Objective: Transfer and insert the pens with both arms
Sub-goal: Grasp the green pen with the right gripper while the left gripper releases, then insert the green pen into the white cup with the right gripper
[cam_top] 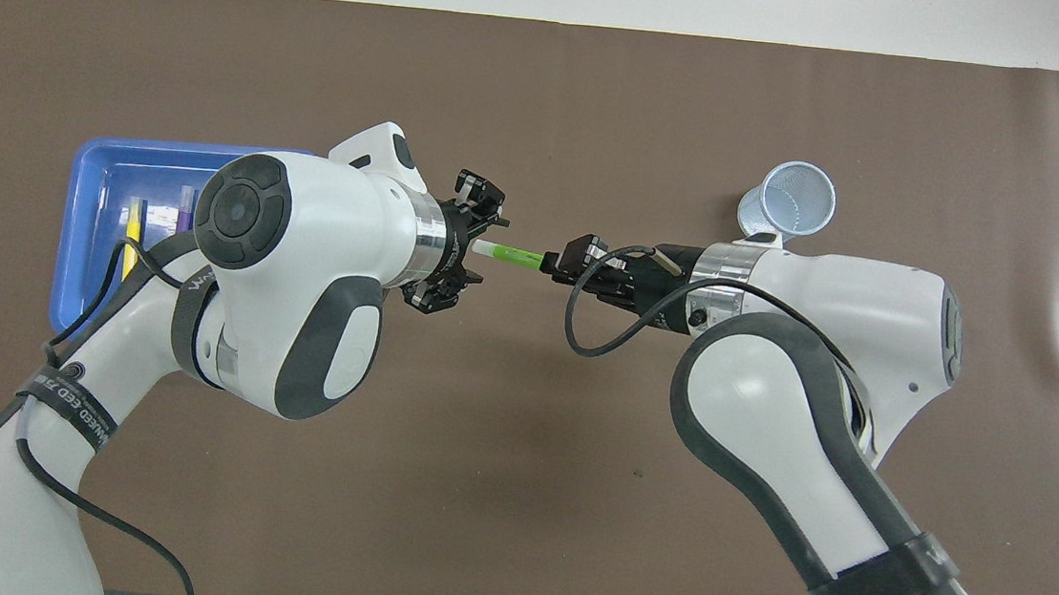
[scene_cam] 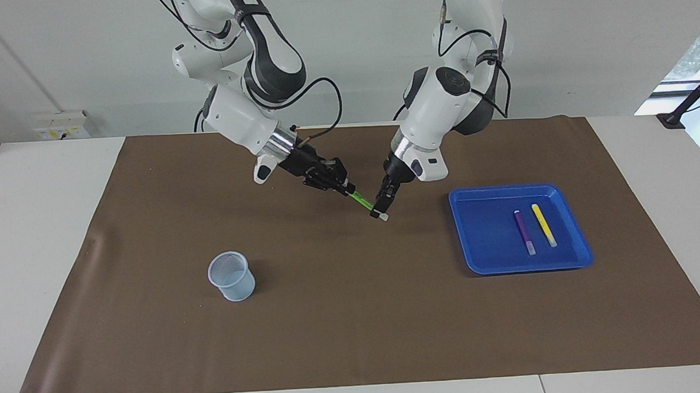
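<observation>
Above the middle of the brown mat (scene_cam: 355, 314) the green pen (scene_cam: 362, 202) (cam_top: 514, 255) hangs in the air, tilted, its whitish cap end lowest. My right gripper (scene_cam: 345, 188) (cam_top: 556, 263) is shut on its green end. At the cap end my left gripper (scene_cam: 384, 204) (cam_top: 478, 250) stands open, with the cap showing between its spread fingers. The purple pen (scene_cam: 524, 231) (cam_top: 185, 208) and the yellow pen (scene_cam: 544, 224) (cam_top: 133, 225) lie side by side in the blue tray (scene_cam: 487, 226) (cam_top: 97, 202).
A pale mesh cup (scene_cam: 231, 276) (cam_top: 787, 205) stands upright on the mat toward the right arm's end, farther from the robots than the grippers. The tray sits toward the left arm's end. White table shows around the mat.
</observation>
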Motion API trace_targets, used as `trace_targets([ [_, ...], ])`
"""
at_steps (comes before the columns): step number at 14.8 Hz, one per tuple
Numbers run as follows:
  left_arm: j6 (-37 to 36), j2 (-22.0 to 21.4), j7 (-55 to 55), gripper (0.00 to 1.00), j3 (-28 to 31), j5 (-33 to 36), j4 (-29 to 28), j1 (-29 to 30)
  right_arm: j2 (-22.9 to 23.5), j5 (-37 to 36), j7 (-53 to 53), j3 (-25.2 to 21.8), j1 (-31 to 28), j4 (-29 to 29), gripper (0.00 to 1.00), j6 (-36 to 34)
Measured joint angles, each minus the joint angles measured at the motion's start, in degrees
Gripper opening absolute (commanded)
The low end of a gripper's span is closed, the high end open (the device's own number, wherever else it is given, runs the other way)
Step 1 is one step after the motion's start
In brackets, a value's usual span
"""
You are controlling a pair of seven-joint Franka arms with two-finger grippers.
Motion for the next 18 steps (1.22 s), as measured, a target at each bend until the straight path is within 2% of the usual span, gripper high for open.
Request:
trace_targets([
  [2, -0.38, 0.08, 7.65, 1.0, 0.53, 0.39, -0.11, 1.21, 0.37, -14.17, -0.06, -0.13, -5.79, 5.45, 0.0, -11.31],
  [4, -3.03, 0.11, 18.28, 1.0, 0.77, 0.56, -0.47, 3.46, 1.45, -23.87, -0.59, -0.32, -10.9, 12.72, 0.0, -21.89],
  [7, -6.35, 0.1, 36.46, 1.0, 1.03, 0.79, -1.28, 8.86, 4.99, -36.26, -4.92, -0.39, -15.56, 24.11, 0.0, -31.75],
  [9, -7.09, 0.09, 47.53, 1.0, 1.15, 2.89, -2.05, 12.54, 7.67, -43.78, -8.19, -0.38, -16.23, 28.23, 0.0, -31.82],
  [11, -8.28, 0.07, 57.08, 1.0, 1.23, 6.36, -2.36, 16.19, 9.44, -48.27, -11.45, -0.24, -16.14, 29.45, 0.0, -29.62],
  [16, -8.99, 0.03, 80.25, 1.0, 1.4, 8.51, -3.05, 26.5, 10.69, -52.19, -16.16, -0.22, -15.9, 28.12, 0.0, -27.2],
  [18, -8.97, 0.14, 86.36, 1.0, 1.43, 12.46, -3.7, 29.49, 10.74, -52.92, -17.52, -0.27, -15.94, 26.59, 0.0, -25.56],
])
